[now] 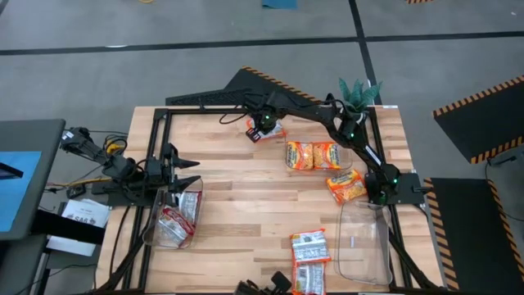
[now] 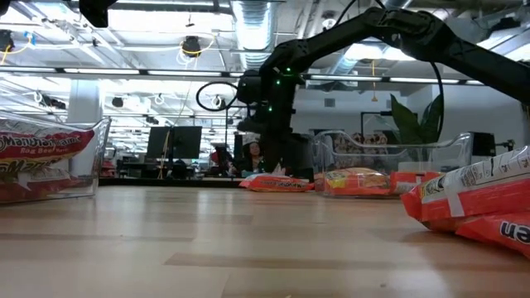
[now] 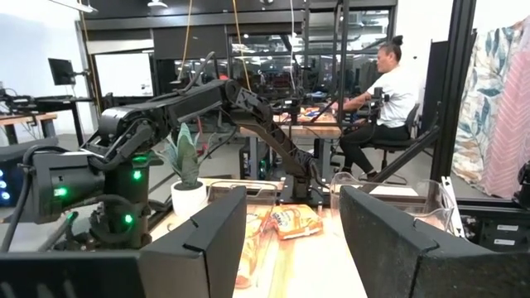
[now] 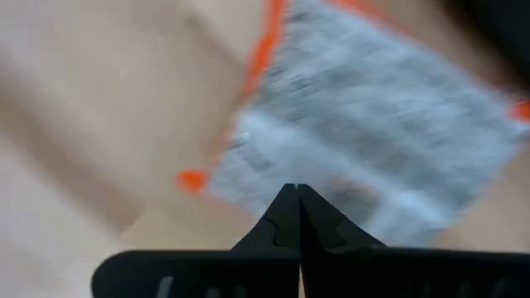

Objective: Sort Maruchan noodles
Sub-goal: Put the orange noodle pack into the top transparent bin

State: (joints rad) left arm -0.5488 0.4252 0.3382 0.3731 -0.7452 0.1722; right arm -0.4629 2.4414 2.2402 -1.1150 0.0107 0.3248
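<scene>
Your right gripper (image 1: 260, 129) is closed, right above a noodle packet (image 1: 268, 129) on the desk (image 1: 246, 205). Your left gripper (image 1: 190, 174) waits open over a bin (image 1: 155, 233).

The table (image 1: 246, 209) is pale, smooth wood planks with a soft sheen, framed in matt black metal rails (image 1: 155, 156). The noodle packets (image 1: 309, 260) are glossy, crinkled plastic film, and the bins (image 1: 364, 242) are clear, shiny hard plastic.
</scene>
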